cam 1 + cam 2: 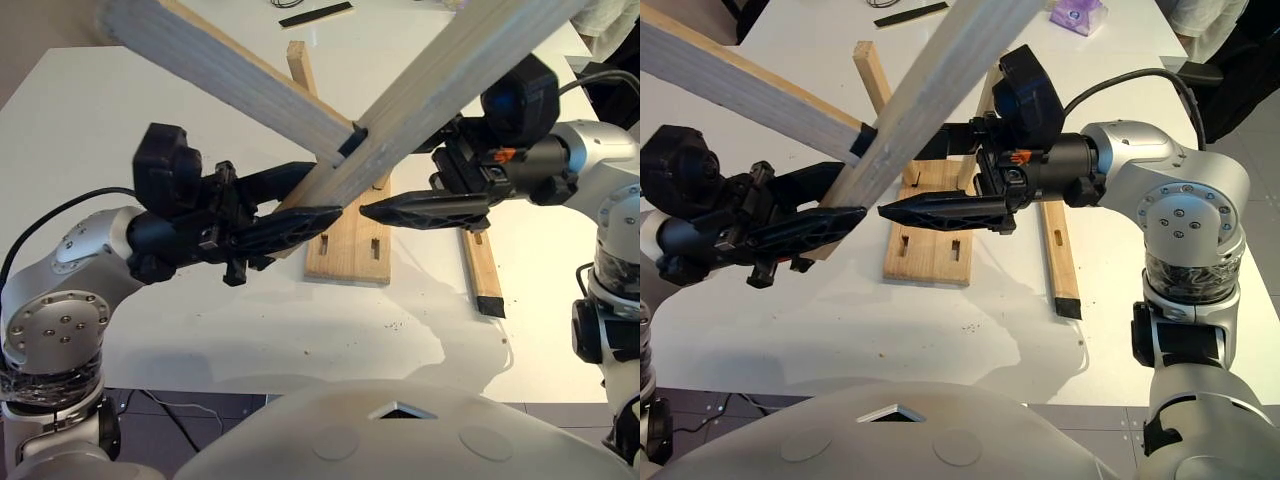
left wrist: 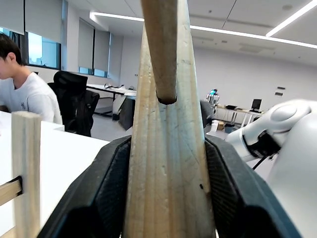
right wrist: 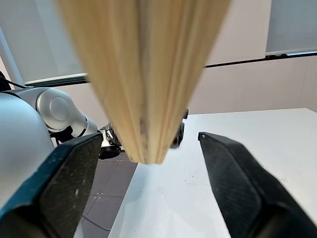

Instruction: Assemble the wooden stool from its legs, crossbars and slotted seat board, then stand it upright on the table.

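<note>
Faces a white table [image 1: 100, 150], slotted seat board [image 1: 347, 264] flat at its centre. Bends left arm in from near left, left gripper [image 1: 322, 192] clamped on the low end of a long leg [image 1: 470, 60] rising far right, joined to a crossbar rising far left. Stretches right arm in from the right, right gripper [image 3: 148, 139] spread wide around the long leg.

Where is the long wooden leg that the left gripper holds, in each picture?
Left eye view: the wooden leg slants from the left gripper at centre to the top right.
Right eye view: it slants from left of centre to the top middle.
Left wrist view: centre, clamped between the fingers.
Right wrist view: centre, its end between the right gripper fingers.
Shared landmark: the white table.
</note>
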{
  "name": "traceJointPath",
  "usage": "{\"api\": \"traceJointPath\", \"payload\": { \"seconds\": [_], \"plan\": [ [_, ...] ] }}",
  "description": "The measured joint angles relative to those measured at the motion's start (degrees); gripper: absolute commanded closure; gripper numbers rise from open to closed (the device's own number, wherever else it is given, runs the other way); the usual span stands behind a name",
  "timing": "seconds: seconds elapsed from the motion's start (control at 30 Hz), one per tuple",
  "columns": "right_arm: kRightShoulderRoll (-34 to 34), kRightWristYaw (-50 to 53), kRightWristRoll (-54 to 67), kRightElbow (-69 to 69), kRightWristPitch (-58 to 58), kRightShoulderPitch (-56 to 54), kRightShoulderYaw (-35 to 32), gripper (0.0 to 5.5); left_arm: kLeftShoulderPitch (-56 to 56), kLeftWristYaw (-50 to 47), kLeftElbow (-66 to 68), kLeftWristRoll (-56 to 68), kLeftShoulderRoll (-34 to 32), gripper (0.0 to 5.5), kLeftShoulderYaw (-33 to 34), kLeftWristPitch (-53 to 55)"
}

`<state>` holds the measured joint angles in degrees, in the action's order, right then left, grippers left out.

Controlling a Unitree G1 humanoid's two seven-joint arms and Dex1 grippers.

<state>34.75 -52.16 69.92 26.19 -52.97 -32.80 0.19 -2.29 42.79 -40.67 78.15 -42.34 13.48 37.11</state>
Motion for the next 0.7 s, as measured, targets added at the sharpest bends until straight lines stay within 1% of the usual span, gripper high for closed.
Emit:
{"api": "traceJointPath", "payload": {
  "seconds": [0.1,0.3,0.43,0.6,0.63,0.7],
  "plan": [
    [-0.1,0.0,0.0,0.0,-0.6,-0.2,0.1,1.93,0.4,1.0,0.2,-3.8,0.0,3.46,-0.7,-0.4],
    [-0.7,0.6,-0.7,-0.6,-0.7,-0.5,0.2,2.86,0.9,2.9,-0.1,-9.6,0.1,3.46,-3.0,-1.9],
    [-0.5,-0.3,-3.8,-0.8,0.0,-0.5,0.9,3.44,1.1,3.2,0.0,-10.8,0.2,3.46,-4.0,-1.9],
    [0.9,-3.9,-7.7,-0.2,3.6,-0.4,2.7,3.44,1.0,3.6,-0.1,-11.9,0.2,3.46,-4.4,-1.5],
    [1.1,-4.3,-8.1,-0.2,4.2,-0.3,3.0,3.44,1.0,3.6,-0.1,-11.9,0.2,3.1,-4.5,-1.3],
    [1.4,-4.6,-9.0,0.1,4.7,0.0,3.4,3.46,0.8,2.8,0.0,-11.8,0.3,2.81,-4.7,-0.5]
  ]
}}
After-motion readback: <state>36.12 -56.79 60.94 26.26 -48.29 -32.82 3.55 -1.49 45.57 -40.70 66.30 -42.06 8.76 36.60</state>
